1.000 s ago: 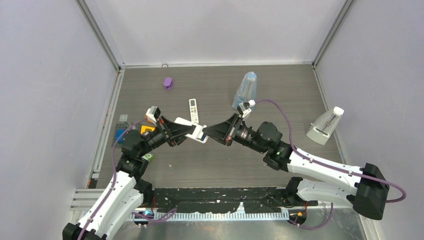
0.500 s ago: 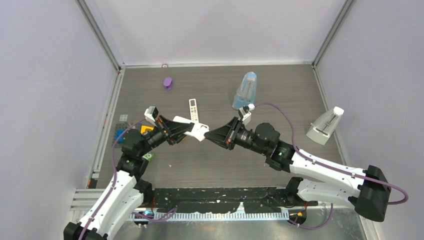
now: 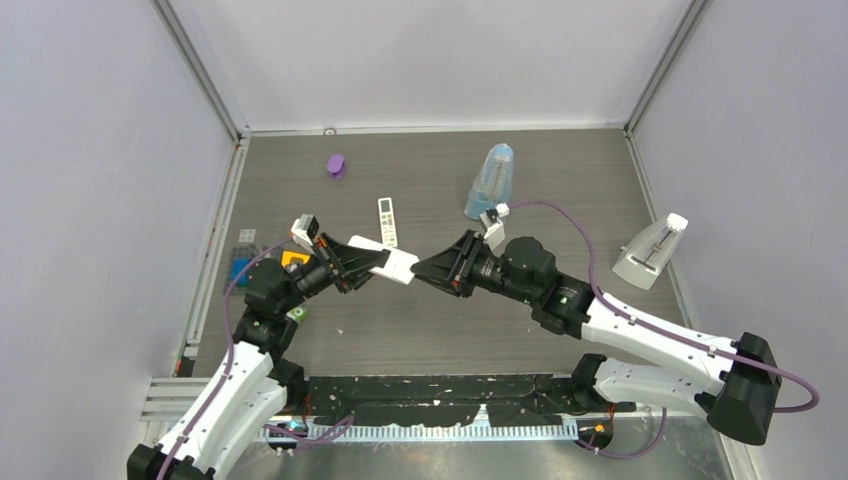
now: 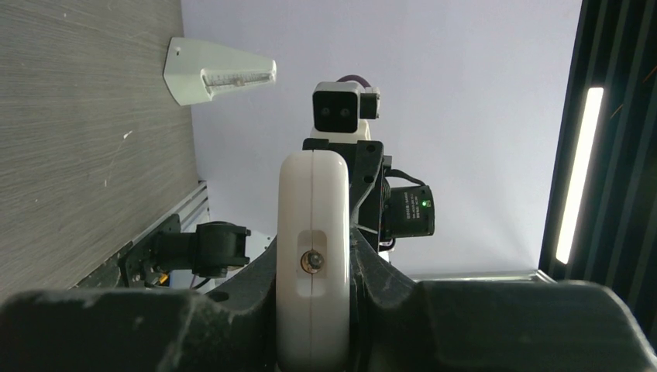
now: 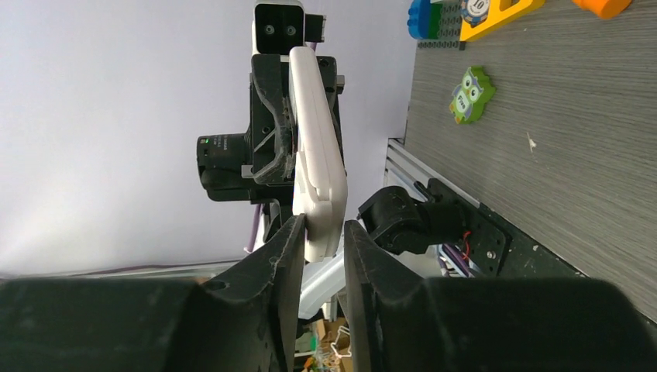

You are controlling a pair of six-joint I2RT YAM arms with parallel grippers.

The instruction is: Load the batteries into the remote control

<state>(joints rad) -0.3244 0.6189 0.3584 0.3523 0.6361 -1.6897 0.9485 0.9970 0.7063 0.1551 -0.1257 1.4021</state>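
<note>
Although no batteries can be made out, the white remote (image 3: 393, 264) is plain to see: it hangs in the air above the table (image 3: 450, 330), between the two arms. It looks light, stiff and smooth, so probably slippery, and is best clamped across its broad faces, clear of the battery bay. The left gripper (image 3: 352, 262) is clamped on one end. The right gripper (image 5: 324, 246) straddles the other end with fingers narrowly parted; whether they press on it I cannot tell.
</note>
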